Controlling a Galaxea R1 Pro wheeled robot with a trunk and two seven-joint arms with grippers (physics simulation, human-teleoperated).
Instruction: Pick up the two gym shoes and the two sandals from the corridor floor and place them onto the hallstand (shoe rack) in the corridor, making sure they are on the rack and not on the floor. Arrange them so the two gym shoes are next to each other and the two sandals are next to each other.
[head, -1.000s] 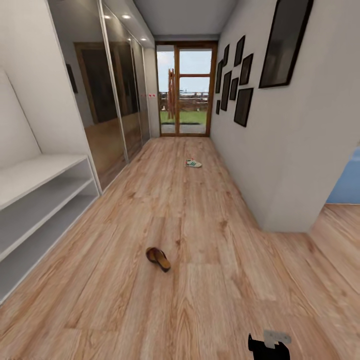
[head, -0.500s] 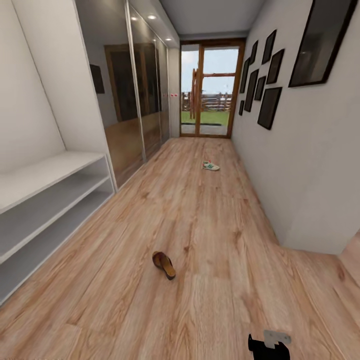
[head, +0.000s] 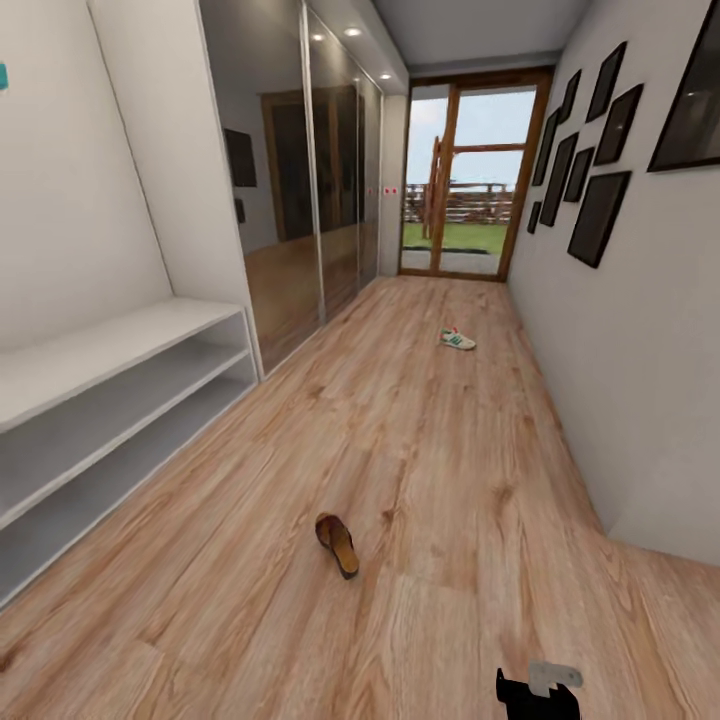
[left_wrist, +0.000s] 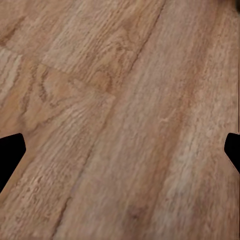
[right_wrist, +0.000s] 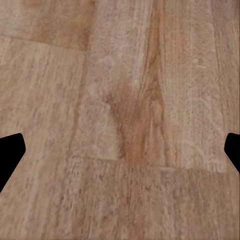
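- The camera has swung left; the sandal (head: 337, 544) and sneaker (head: 457, 339) lie unmoved on the floor (head: 430, 450), right of the shoe rack (head: 110, 400).
- Left hand (left_wrist: 120, 150) and right hand (right_wrist: 120, 150) hang spread wide over bare planks, empty.

This is the entrance corridor of a home. Light wood-plank flooring (head: 420, 440) runs down a narrow passage to a glazed wooden door (head: 468, 175) with grass and a fence beyond. Along one wall stand mirrored sliding wardrobe doors (head: 300, 190) under recessed ceiling lights, and a long, low white shoe rack (head: 110, 400) with open shelves. Dark picture frames (head: 598, 140) hang in a cluster on the opposite wall. A sandal (head: 338, 544) and a sneaker (head: 457, 340) lie on the floor.
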